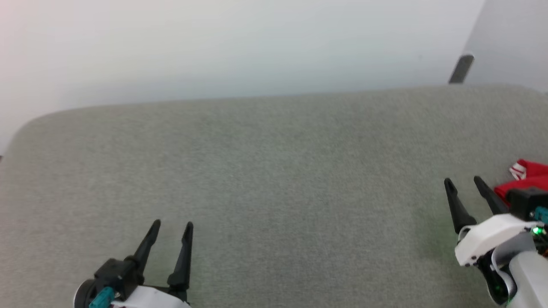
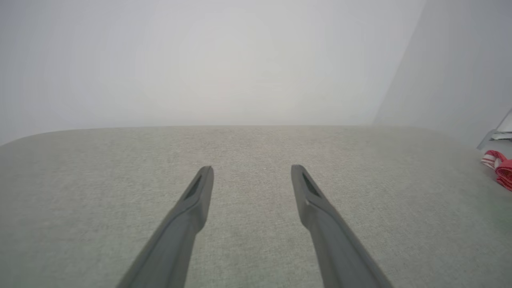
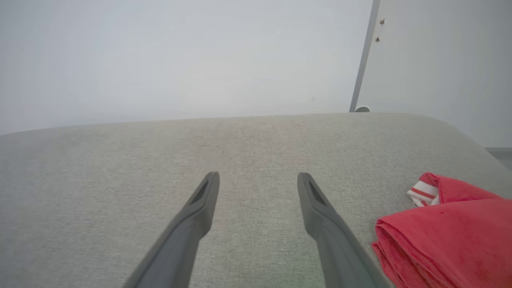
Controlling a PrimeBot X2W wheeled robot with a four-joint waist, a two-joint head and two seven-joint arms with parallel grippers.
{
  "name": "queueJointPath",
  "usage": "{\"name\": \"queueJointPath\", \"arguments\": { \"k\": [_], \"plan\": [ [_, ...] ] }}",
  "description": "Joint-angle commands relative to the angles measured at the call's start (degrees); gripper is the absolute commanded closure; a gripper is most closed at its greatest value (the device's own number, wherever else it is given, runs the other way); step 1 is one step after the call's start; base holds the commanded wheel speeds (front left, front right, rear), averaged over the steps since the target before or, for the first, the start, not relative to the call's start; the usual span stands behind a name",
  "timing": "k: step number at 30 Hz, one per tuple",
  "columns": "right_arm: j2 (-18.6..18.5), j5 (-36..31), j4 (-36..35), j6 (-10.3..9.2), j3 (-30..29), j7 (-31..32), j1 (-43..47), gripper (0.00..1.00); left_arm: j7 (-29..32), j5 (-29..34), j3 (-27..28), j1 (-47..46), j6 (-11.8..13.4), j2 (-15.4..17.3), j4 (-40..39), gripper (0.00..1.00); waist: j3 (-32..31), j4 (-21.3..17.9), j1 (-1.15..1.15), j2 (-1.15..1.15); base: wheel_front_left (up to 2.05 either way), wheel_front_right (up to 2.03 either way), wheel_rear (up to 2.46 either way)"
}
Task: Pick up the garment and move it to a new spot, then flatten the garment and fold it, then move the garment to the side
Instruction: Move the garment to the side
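— Where's your red jersey [image 3: 448,236]?
— Bundled at the table's [image 1: 274,171] right end.
— And your fingers?
— Spread wide on left gripper [image 1: 173,223] and right gripper [image 1: 462,180], both above the table, pinching nothing.

A plain, bare indoor room, perhaps a test space. A grey-green fabric-covered surface [image 1: 274,162] with rounded corners lies before a blank white wall [image 1: 214,42]. A grey upright strip [image 3: 363,60] rises at the far right.

Black tapered jaws, black mounts [image 1: 115,271], white wrist shells [image 1: 488,235], teal connectors [image 1: 100,298], green light [image 1: 536,231] on right wrist
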Motion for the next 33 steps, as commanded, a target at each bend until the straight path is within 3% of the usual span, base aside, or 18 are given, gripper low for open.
{"name": "queueJointPath", "arguments": {
  "k": [1, 18, 33],
  "plan": [
    [0.0, 0.0, -1.6, -0.06, -0.6, -0.3, 2.2, 0.0, 0.0, -0.3, 0.5, 1.2, -0.1, -0.1, -0.1, 0.0, -4.8, 4.2, 0.0, 0.0, 0.0, 0.0, 0.0],
    [2.2, -2.9, -18.5, -0.06, -7.7, -0.3, 18.7, 0.0, 0.0, -1.2, 3.8, 8.6, -0.1, -0.9, -4.7, 0.0, -7.4, 3.5, 0.0, 0.0, 0.0, 0.0, 0.0],
    [4.8, -6.9, -31.4, -0.06, -16.1, 1.5, 30.4, 0.0, 0.0, -2.9, 3.0, 14.8, -0.1, -0.7, -8.4, 0.0, -7.5, 5.0, 0.0, 0.0, 0.0, 0.0, 0.0]
  ]
}}
